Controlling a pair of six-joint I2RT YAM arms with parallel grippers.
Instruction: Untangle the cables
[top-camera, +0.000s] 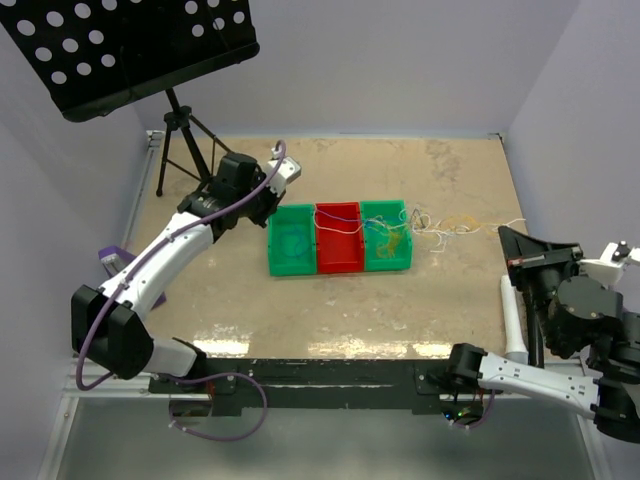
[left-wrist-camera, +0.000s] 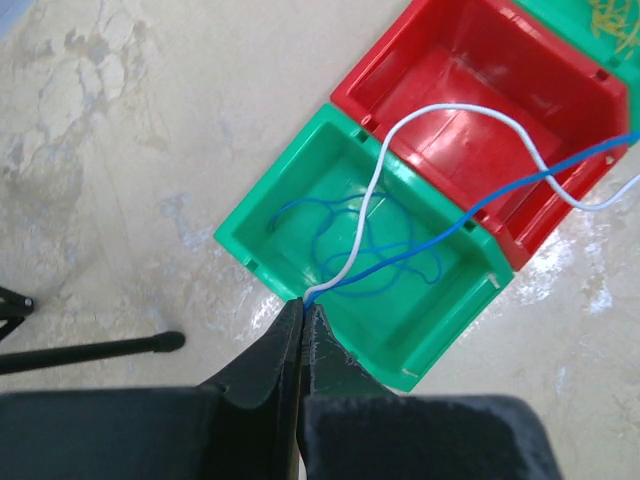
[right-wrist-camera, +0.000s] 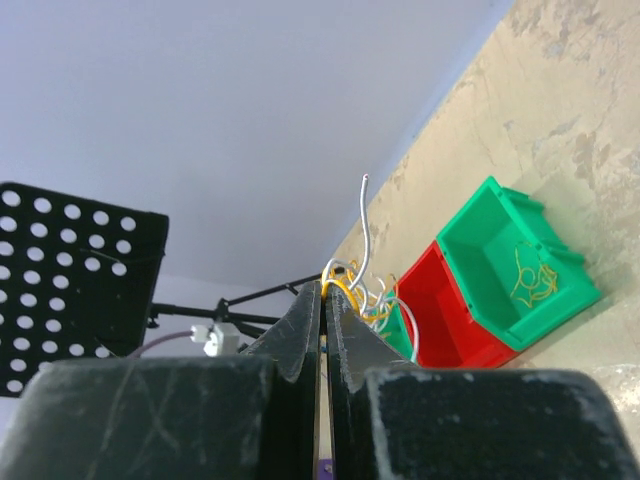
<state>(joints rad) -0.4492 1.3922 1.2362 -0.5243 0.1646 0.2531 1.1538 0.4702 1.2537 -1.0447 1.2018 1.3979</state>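
Two-arm view of the cable job, partway through by my reading. My left gripper (left-wrist-camera: 304, 306) has its jaws pressed together on the ends of a white cable (left-wrist-camera: 455, 109) and a blue cable (left-wrist-camera: 530, 185). I hold them just over the far-left rim of the left bin (left-wrist-camera: 300, 180), the first in a row of three bins at the middle of the worktop (top-camera: 300, 320). From that pinch both strands run rightward across the red bin (left-wrist-camera: 470, 40) and out of the left wrist view. They head toward the tangle (top-camera: 440, 228), which hangs in the air between the right bin (top-camera: 386, 262) and my right gripper. My right gripper (right-wrist-camera: 323, 290), reaching in from the right edge, shows its jaws closed to a hairline, with yellow and white strands of the tangle springing from the tips. I judge it clamped on them, though the contact itself is hidden. Done so far, as I judge it: a blue coil (left-wrist-camera: 375, 245) lies inside the left bin and a yellow cable (right-wrist-camera: 527, 275) inside the right bin. Whether the coil is one piece with the blue cable in my grip, I cannot tell. Left to do: the red bin holds nothing of its own, only strands crossing over it. The knot of white and yellow is not yet pulled apart, so the white cable and the rest need freeing and binning.
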